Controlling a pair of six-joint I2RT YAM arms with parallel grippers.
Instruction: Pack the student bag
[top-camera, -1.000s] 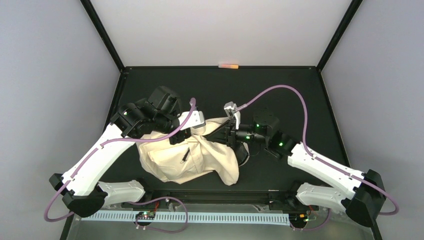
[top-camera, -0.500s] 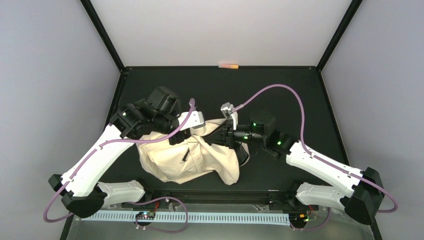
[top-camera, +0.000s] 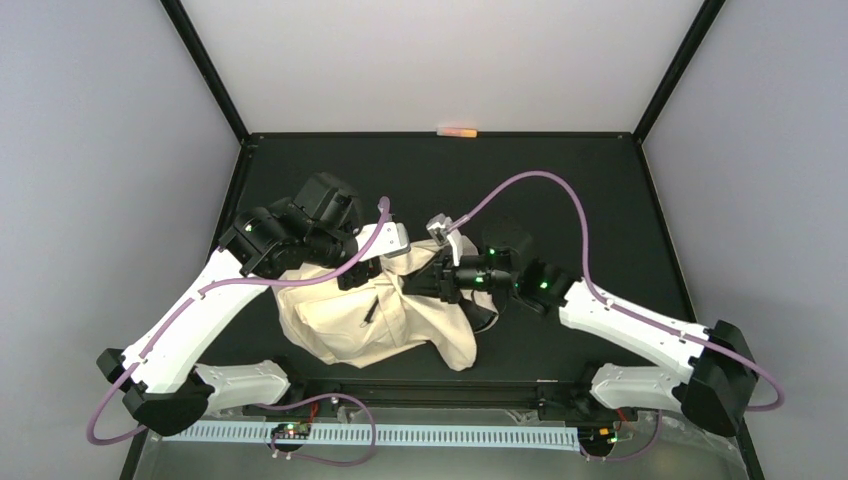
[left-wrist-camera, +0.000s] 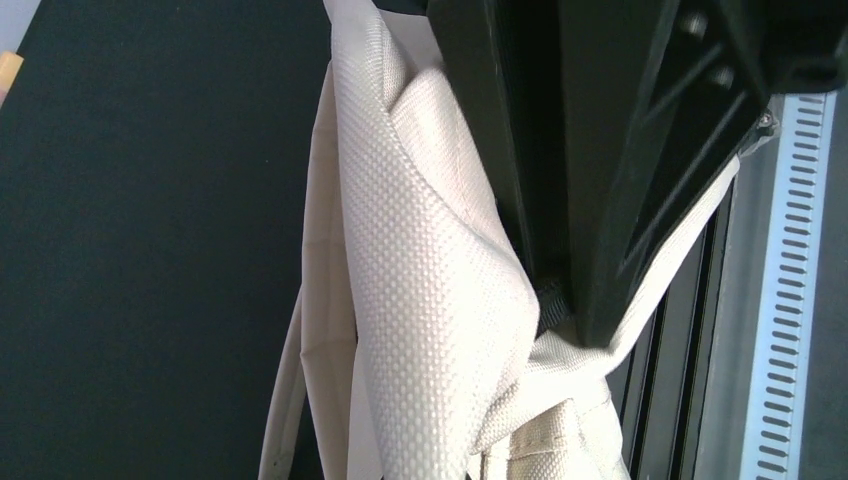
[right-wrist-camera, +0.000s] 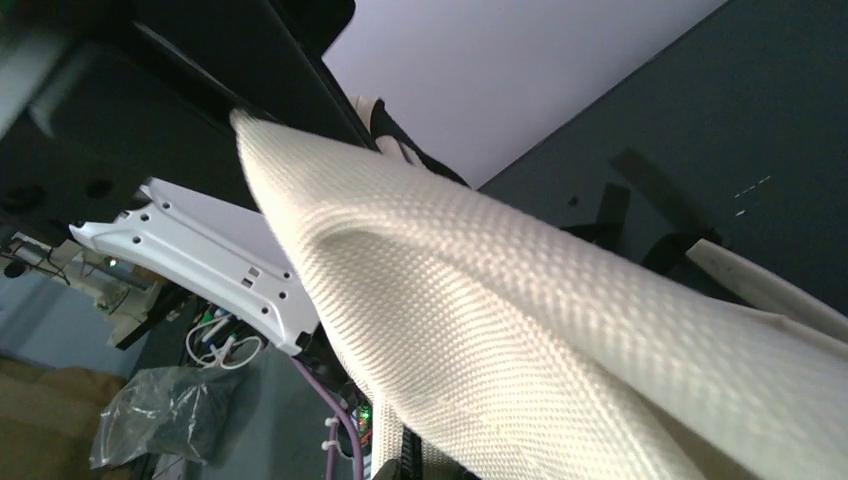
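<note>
The student bag (left-wrist-camera: 430, 250) is cream cloth in a coarse, matt, grainy weave. The worktop (top-camera: 400, 165) looks matt black and smooth. The arm shells (top-camera: 200, 310) are glossy white plastic.

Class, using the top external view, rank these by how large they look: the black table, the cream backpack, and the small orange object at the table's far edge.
1. Table
2. Backpack
3. Orange object, clearly smallest, though farthest from the camera.
</note>
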